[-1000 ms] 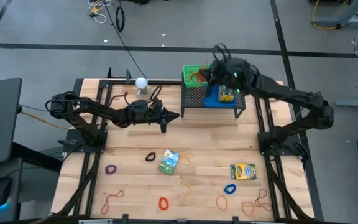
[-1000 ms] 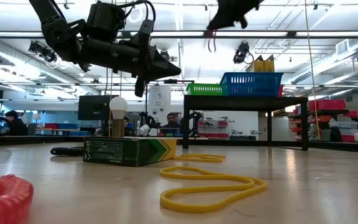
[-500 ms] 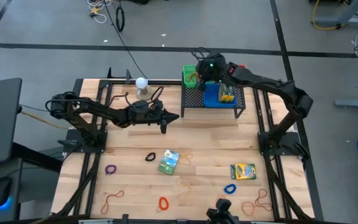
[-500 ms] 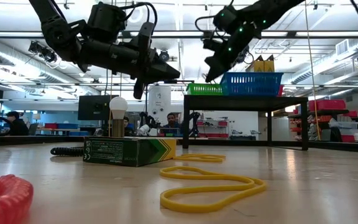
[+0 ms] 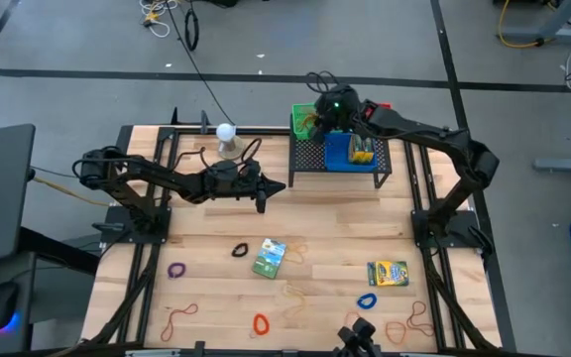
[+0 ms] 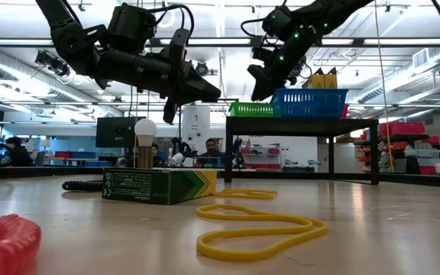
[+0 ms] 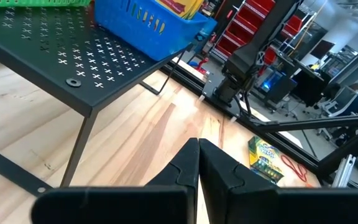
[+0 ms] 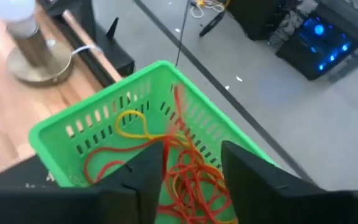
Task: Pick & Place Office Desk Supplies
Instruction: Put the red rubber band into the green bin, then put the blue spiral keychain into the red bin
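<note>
Rubber bands [image 8: 166,163], red, orange and yellow, already lie tangled in the green basket [image 8: 98,121], which sits beside a blue basket [image 5: 350,152] on the black mesh rack [image 5: 337,159] at the table's one o'clock. The blue basket holds what looks like a yellow crayon box [image 5: 362,150]. By my reading, sorting is well begun but far from done.

Left on the table [image 5: 345,213]: a green crayon box [image 5: 269,257] near centre, another crayon box [image 5: 387,273] at four o'clock, a purple loop [image 5: 175,269], a black loop [image 5: 240,250], a blue loop [image 5: 367,300], a red loop [image 5: 260,323] and several thin bands along the six o'clock edge.

The right gripper [image 8: 188,171] hangs over the green basket, fingers parted, a red band still at one of them. The left gripper [image 7: 199,163] waits at ten o'clock, fingers pressed together, holding nothing.
</note>
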`<action>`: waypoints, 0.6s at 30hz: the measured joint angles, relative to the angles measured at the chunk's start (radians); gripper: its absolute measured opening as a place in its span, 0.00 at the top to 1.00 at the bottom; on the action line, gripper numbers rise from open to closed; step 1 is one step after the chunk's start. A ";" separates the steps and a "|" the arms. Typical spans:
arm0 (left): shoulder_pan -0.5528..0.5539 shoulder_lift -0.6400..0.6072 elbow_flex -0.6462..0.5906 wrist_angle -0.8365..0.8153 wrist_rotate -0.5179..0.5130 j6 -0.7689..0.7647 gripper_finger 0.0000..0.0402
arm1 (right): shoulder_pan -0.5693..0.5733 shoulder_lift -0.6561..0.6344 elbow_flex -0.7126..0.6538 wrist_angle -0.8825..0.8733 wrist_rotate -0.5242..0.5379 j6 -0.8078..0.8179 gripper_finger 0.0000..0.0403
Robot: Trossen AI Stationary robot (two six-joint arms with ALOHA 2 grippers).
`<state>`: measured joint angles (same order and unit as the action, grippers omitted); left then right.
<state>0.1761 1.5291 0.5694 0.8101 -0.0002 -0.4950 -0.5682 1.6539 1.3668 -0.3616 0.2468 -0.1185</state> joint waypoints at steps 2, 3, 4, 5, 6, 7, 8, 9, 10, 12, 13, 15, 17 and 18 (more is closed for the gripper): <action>0.000 0.000 0.000 0.000 0.000 -0.008 0.97 | 0.000 -0.006 0.000 -0.008 0.010 0.038 0.55; 0.000 0.000 0.000 0.000 0.000 -0.010 0.97 | 0.000 -0.007 0.000 -0.007 0.016 0.051 0.52; 0.000 0.000 0.000 0.000 0.000 -0.010 0.97 | 0.000 -0.008 0.000 -0.004 0.019 0.064 0.50; 0.000 0.000 0.000 -0.001 0.000 -0.010 0.97 | 0.000 -0.008 0.000 -0.004 0.020 0.084 0.48; 0.000 0.000 0.000 0.000 0.000 -0.010 0.97 | 0.000 -0.008 0.000 -0.005 0.020 0.105 0.45; 0.000 0.000 0.000 0.000 0.000 -0.010 0.97 | 0.000 -0.008 0.000 -0.006 0.020 0.130 0.42; 0.000 0.000 0.000 0.000 0.000 -0.010 0.97 | 0.000 -0.008 0.000 -0.006 0.021 0.152 0.40; 0.000 0.000 0.000 -0.001 0.000 -0.013 0.97 | 0.000 -0.008 0.000 -0.006 0.022 0.174 0.37; 0.000 0.000 0.000 0.000 0.000 -0.015 0.97 | 0.000 -0.009 0.000 -0.008 0.022 0.193 0.35; 0.000 0.000 0.000 0.000 0.000 -0.023 0.97 | 0.000 -0.017 0.000 -0.015 0.021 0.220 0.31; 0.000 0.000 0.000 0.000 0.000 -0.032 0.97 | 0.000 -0.022 0.000 -0.015 0.022 0.234 0.29; 0.000 0.000 0.000 0.000 0.000 -0.043 0.97 | 0.000 -0.035 0.000 -0.018 0.032 0.259 0.27; 0.000 0.000 0.000 0.000 0.000 -0.050 0.97 | 0.000 -0.049 0.000 -0.018 0.069 0.281 0.25; 0.000 0.000 0.000 -0.001 0.000 -0.059 0.97 | 0.000 -0.059 0.000 -0.018 0.096 0.288 0.24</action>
<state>0.1761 1.5291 0.5694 0.8093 0.0002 -0.5540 -0.5682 1.5945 1.3670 -0.3798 0.3428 0.1693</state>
